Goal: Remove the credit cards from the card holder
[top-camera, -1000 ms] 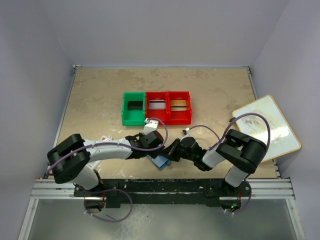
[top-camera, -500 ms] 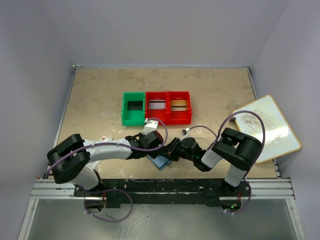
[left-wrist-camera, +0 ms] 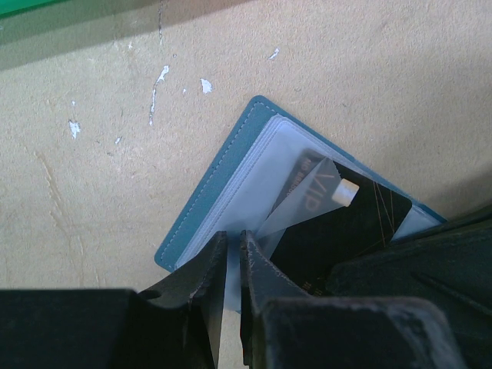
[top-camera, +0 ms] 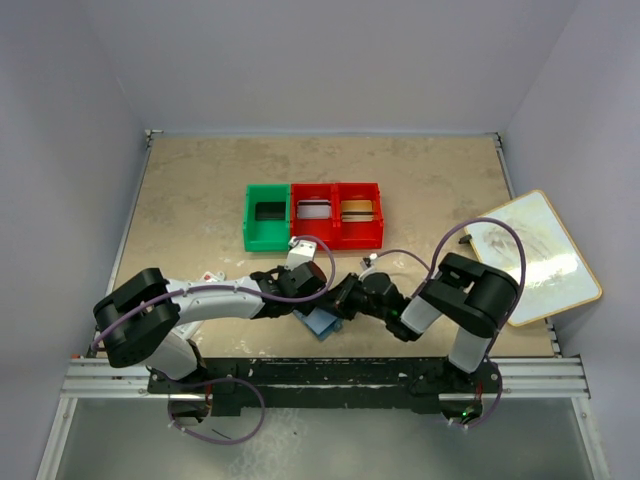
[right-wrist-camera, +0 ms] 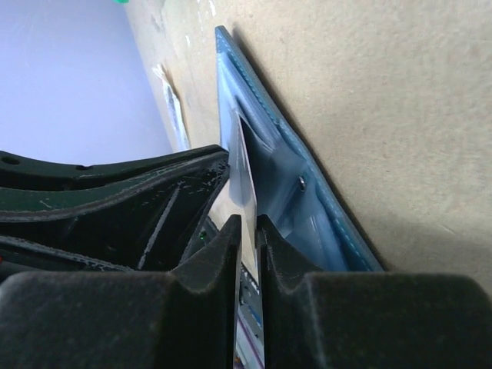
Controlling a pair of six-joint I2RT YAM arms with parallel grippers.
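Note:
The blue card holder [top-camera: 320, 324] lies open on the table near the front edge, between both grippers. In the left wrist view its teal cover [left-wrist-camera: 201, 214] and clear sleeves show, with a dark credit card [left-wrist-camera: 338, 227] sticking out of a sleeve. My left gripper [left-wrist-camera: 233, 247] is shut on the edge of a pale sleeve of the card holder; it also shows in the top view [top-camera: 303, 303]. My right gripper [right-wrist-camera: 248, 227] is shut on the thin edge of the credit card [right-wrist-camera: 247, 173], right beside the card holder's inner pocket [right-wrist-camera: 307, 200]; it shows in the top view [top-camera: 338, 305].
A green bin [top-camera: 267, 217] and a red double bin [top-camera: 337, 215] stand behind the grippers, each compartment holding a card. A white board [top-camera: 533, 255] overhangs the right table edge. A small white packet [top-camera: 210, 277] lies by the left arm.
The right arm's elbow has shifted slightly left and its cable has risen. Both grippers stay at the card holder.

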